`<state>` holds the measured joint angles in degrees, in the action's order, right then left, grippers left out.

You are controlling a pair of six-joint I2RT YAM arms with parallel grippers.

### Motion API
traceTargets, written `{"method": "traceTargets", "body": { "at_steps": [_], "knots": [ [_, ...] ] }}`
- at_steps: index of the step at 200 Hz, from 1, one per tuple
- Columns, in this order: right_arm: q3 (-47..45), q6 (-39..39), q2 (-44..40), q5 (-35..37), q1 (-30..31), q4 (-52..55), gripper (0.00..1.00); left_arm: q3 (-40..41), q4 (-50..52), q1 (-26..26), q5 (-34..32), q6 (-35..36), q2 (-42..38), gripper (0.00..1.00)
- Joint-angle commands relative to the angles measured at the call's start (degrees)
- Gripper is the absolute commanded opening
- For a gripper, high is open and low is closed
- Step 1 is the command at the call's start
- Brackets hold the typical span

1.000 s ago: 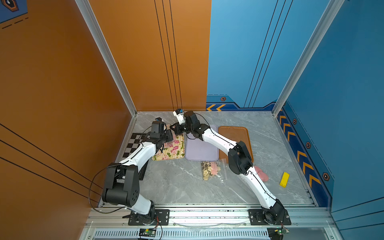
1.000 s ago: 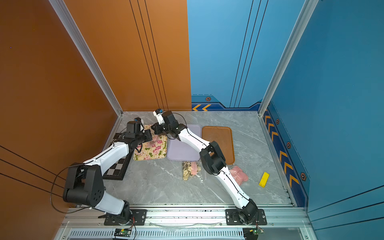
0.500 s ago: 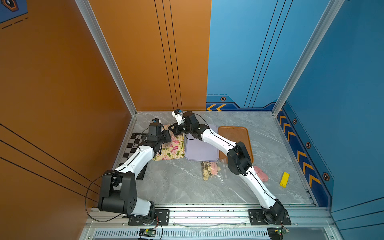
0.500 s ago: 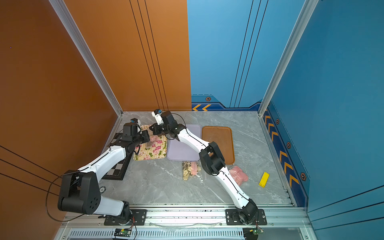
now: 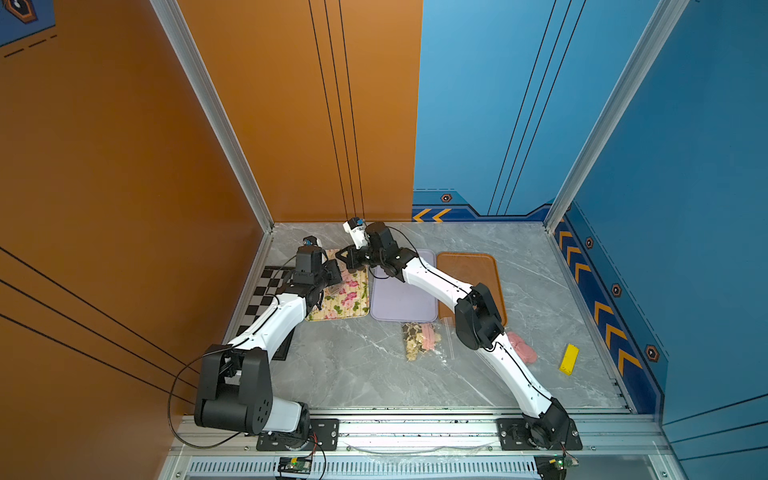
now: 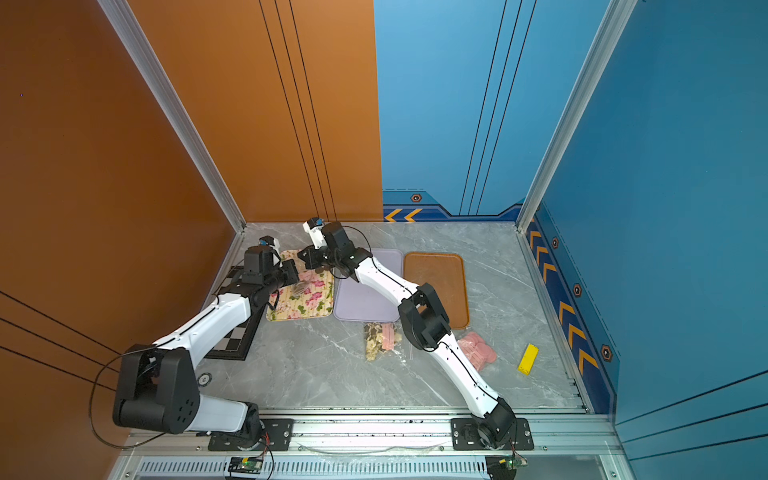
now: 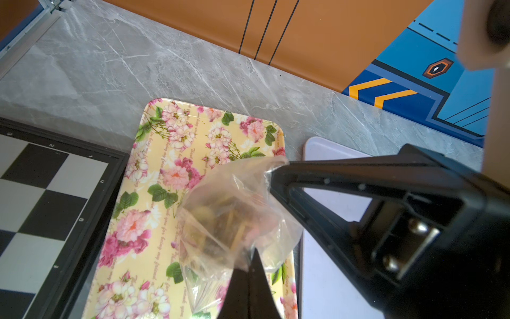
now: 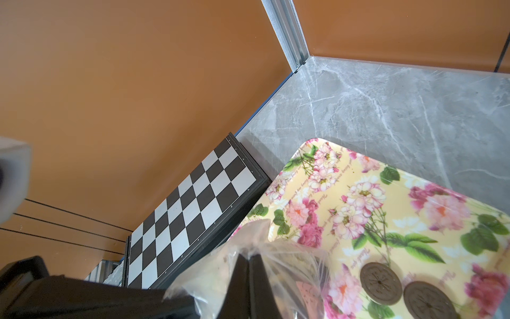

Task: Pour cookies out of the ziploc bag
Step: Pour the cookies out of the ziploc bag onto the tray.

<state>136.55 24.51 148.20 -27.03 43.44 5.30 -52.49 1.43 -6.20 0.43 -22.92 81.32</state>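
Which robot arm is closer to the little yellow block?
The right. The right arm passes near the yellow block; the left arm stretches along the opposite side, over the chessboard.

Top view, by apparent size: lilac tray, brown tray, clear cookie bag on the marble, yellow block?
1. Lilac rectangular tray and brown rectangular tray: alike, partly behind the right arm.
2. Clear plastic cookie bag.
3. Yellow rectangular block.

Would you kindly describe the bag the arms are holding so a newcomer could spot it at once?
Look to the far left of the grey table, where the flowered tray lies beside a chessboard. Over that tray is a crumpled clear bag, pinched by the left tool and the right tool; the other bag lies flat nearer the front.
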Motion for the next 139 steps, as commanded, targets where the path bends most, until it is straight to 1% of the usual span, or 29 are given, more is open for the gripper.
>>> {"method": "traceTargets", "body": {
  "at_steps": [1, 43, 110, 139],
  "knots": [
    [2.7, 0.4, -0.3, -0.7, -0.3, -1.7, 0.00, -1.1, -0.6, 0.6, -1.1, 0.4, -1.1, 0.00],
    [5.8, 1.1, 1.6, -0.7, -0.8, -1.3, 0.00, -3.7, 0.3, 0.8, -1.1, 0.5, 0.4, 0.00],
    [5.8, 1.1, 1.9, -1.2, -0.8, -0.9, 0.00, -4.2, 0.8, 0.8, -1.2, 0.6, 0.6, 0.00],
    [5.8, 1.9, 2.7, -2.1, -0.7, -0.8, 0.00, -5.7, 4.2, 0.8, -1.1, 0.6, 2.0, 0.00]
  ]
}}
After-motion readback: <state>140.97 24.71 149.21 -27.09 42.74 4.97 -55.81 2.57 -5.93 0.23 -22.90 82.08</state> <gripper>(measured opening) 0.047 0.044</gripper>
